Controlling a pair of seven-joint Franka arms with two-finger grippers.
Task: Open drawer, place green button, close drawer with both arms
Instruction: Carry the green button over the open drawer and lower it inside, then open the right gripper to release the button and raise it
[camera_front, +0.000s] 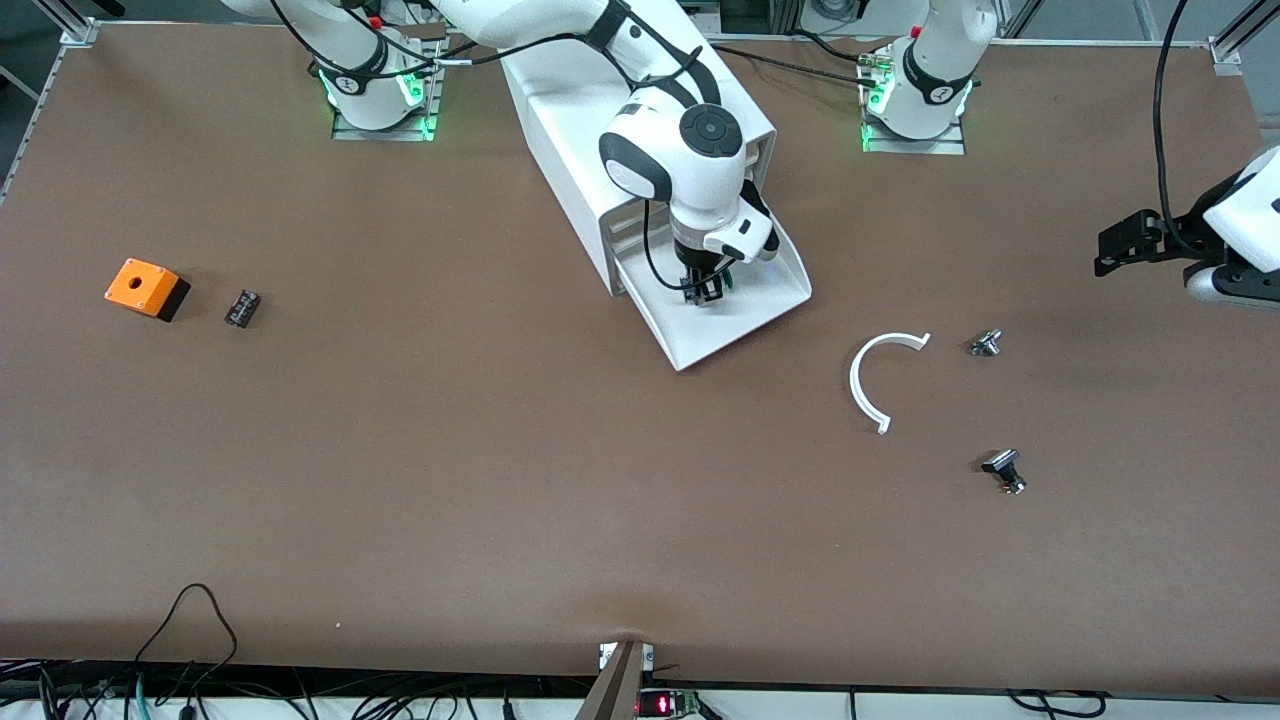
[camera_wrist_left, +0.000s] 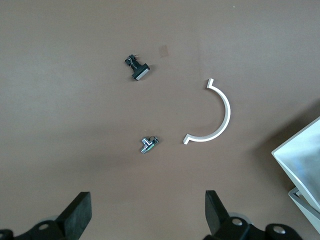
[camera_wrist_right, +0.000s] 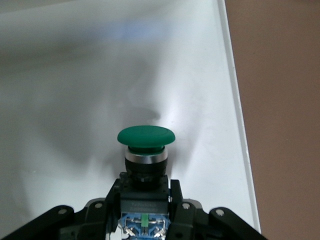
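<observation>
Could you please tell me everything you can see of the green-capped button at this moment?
The button has a round, domed green cap, a silvery ring under it, a black collar and a boxy black-and-blue body with a small green mark. It looks like plastic with a metal ring. The right claw is shut on its body, its black fingers pressing both sides, and holds it over the white floor of the pulled-out drawer. Whether it already touches that floor cannot be told. The front view shows only its dark body and a bit of its green cap under the right arm's wrist.
</observation>
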